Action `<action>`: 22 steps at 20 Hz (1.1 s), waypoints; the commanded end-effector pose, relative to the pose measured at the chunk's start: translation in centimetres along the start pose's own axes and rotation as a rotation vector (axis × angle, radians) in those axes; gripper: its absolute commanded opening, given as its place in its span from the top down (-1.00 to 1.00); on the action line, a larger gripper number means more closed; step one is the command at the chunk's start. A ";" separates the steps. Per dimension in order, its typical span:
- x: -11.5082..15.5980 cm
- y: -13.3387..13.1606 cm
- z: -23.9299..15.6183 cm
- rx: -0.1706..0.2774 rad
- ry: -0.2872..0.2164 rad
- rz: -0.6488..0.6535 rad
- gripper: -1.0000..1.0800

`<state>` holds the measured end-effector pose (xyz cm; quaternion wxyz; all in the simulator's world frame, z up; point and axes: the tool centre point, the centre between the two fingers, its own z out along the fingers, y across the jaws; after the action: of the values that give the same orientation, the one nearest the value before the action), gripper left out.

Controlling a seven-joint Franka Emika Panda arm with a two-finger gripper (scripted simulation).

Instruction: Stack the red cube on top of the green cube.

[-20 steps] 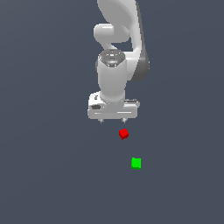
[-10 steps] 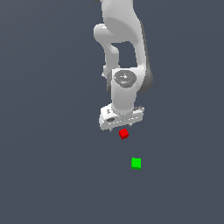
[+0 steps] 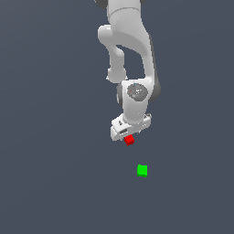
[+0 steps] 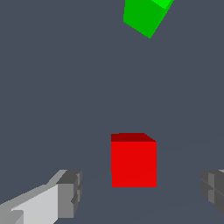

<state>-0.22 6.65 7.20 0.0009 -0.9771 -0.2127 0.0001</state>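
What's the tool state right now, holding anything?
Tool: open, holding nothing; fingers either side of the red cube, not touching it.

My tool point(image 3: 129, 138) has a smooth white shell like moulded plastic, faintly glossy where the light catches its rounded housing, with a dull grey disc set in the joint above it. My fingertips point(image 4: 70, 194) are capped in matt grey pads with blocky, stepped faces. Between them, the red cube point(image 4: 133, 162) is plain and flat-coloured, smooth, with no texture or shine. The green cube point(image 4: 146, 15), apart from my tool, has the same untextured, evenly coloured finish. The desk point(image 3: 55, 173) beneath is a uniform matt slate-grey, without grain or reflection.
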 end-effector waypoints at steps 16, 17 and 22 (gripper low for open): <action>-0.1 -0.1 4.8 -0.002 0.000 -0.009 -0.92; -0.1 -0.1 5.0 -0.002 0.000 -0.009 -0.92; 0.0 0.0 5.2 -0.002 0.000 -0.009 1.00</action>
<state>-0.31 6.67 2.02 0.0001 -0.9762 -0.2169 0.0005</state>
